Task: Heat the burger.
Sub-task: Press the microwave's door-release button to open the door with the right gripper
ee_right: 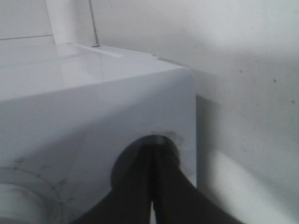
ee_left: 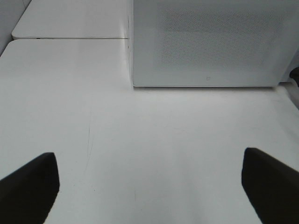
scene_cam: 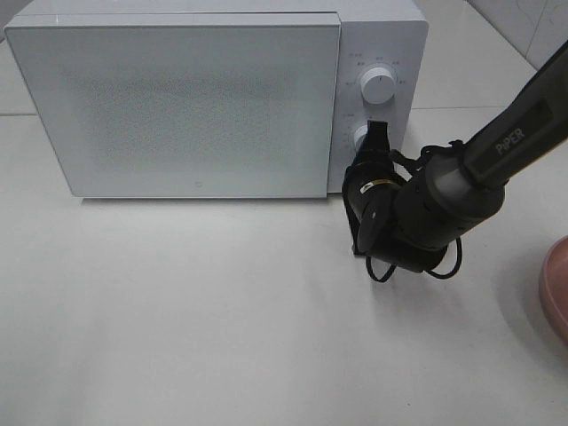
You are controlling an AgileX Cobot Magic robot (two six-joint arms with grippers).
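The burger is out of view. A white microwave (scene_cam: 177, 98) stands at the back of the table with its door closed; it also shows in the left wrist view (ee_left: 205, 42). My right gripper (scene_cam: 377, 133) is shut, and its tips rest against the lower knob (scene_cam: 360, 138) on the control panel. In the right wrist view the two fingers (ee_right: 140, 186) are pressed together at the microwave's front face (ee_right: 93, 107). My left gripper (ee_left: 149, 163) is open over bare table in front of the microwave, holding nothing, and it is outside the exterior high view.
An upper knob (scene_cam: 378, 86) sits above the lower one. A pink plate (scene_cam: 555, 284) pokes in at the right edge of the table. The right arm (scene_cam: 497, 151) reaches in from the upper right.
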